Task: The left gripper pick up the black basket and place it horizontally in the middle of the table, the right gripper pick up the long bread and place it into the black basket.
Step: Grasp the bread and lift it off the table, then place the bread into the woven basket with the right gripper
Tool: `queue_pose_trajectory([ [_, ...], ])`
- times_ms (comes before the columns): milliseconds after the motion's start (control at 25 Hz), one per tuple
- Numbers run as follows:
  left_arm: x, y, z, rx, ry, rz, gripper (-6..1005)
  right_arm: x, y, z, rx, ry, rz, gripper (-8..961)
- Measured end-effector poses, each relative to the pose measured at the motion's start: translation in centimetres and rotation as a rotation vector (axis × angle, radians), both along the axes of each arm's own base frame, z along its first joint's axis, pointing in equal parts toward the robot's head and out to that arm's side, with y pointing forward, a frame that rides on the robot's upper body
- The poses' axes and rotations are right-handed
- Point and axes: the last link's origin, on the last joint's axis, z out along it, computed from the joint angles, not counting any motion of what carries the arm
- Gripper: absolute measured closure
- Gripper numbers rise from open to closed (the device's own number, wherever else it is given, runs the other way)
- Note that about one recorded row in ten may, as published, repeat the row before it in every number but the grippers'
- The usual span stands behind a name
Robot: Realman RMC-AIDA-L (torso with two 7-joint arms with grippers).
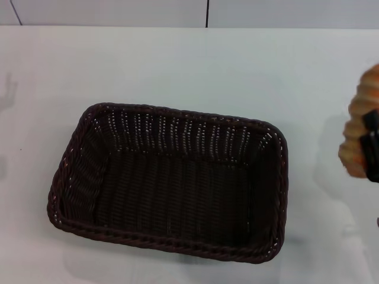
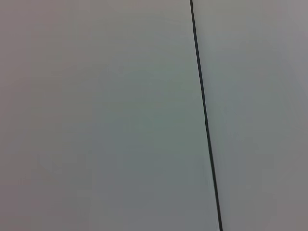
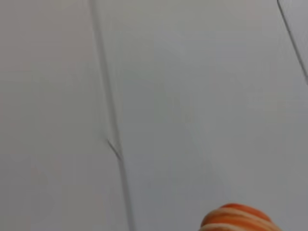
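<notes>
The black basket sits flat on the table, nearest the robot and close to the middle of the tabletop. Its long sides run across the view, slightly skewed, with its left end a little nearer the far edge than its right end. Its braided rim is complete all round, and its sloping openwork walls show pale light through the weave on the far side. Its woven floor holds nothing.

To the right of the basket, well apart from its rim, the long bread hangs above the table at the right margin of the head view. It stands roughly on end, its orange and cream ridges stacked one above another. The right gripper grasps it: black finger parts press against the loaf's right side. Most of the gripper is cut off by the frame edge. A faint shadow lies on the table beneath the loaf.

In the right wrist view, one rounded end of the long bread shows against a pale surface.

The left gripper is not visible; its wrist view shows only a pale surface crossed by one thin dark seam. Whether it is released or clenched cannot be determined.

Farthest off, the table's rear edge meets a pale wall.
</notes>
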Motion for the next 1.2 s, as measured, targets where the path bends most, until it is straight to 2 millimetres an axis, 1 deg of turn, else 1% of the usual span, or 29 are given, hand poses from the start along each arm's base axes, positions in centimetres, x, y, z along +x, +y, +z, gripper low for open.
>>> queue_pose_trajectory([
  [40, 0.0, 0.0, 0.0, 0.000, 0.000, 0.001, 237, 0.0, 0.0, 0.0, 0.000, 0.000, 0.000, 362],
  [120, 0.0, 0.0, 0.0, -0.001, 0.000, -0.001, 237, -1.4, -0.1, -0.1, -0.013, 0.013, 0.104, 371],
  [160, 0.1, 0.1, -0.1, -0.001, -0.001, -0.002, 237, -2.9, 0.4, -0.7, -0.052, 0.020, 0.195, 379],
  [200, 0.1, 0.1, -0.1, -0.001, -0.001, -0.002, 237, -2.9, 0.4, -0.7, -0.052, 0.020, 0.195, 387],
  [320, 0.1, 0.0, -0.1, 0.000, -0.001, -0.002, 237, -4.7, 1.7, -2.1, -0.148, 0.005, 0.279, 410],
  [360, 0.0, -0.1, 0.0, 0.000, -0.002, 0.000, 237, -5.7, 2.3, -3.1, -0.221, -0.020, 0.334, 418],
  [400, 0.0, -0.1, -0.1, 0.000, -0.002, 0.000, 237, -5.7, 2.3, -3.1, -0.221, -0.020, 0.334, 428],
  [560, -0.1, -0.1, 0.0, 0.001, -0.002, 0.002, 237, -6.9, 1.8, -4.3, -0.297, -0.037, 0.414, 467],
  [760, -0.1, -0.2, -0.1, 0.001, -0.003, 0.002, 237, -6.9, 1.9, -4.3, -0.307, -0.027, 0.398, 490],
  [960, -0.2, -0.3, 0.0, 0.007, -0.005, 0.006, 237, -6.8, 2.2, -4.4, -0.307, -0.022, 0.378, 254],
  [1120, -0.3, -0.5, 0.0, 0.008, -0.006, 0.010, 237, -6.7, 2.2, -4.3, -0.312, -0.003, 0.369, 137],
  [1160, -0.5, -0.6, 0.0, 0.009, -0.007, 0.015, 237, -6.3, 2.2, -3.8, -0.290, 0.023, 0.341, 137],
  [1200, -0.5, -0.6, 0.0, 0.009, -0.007, 0.015, 237, -6.3, 2.2, -3.8, -0.290, 0.023, 0.341, 137],
])
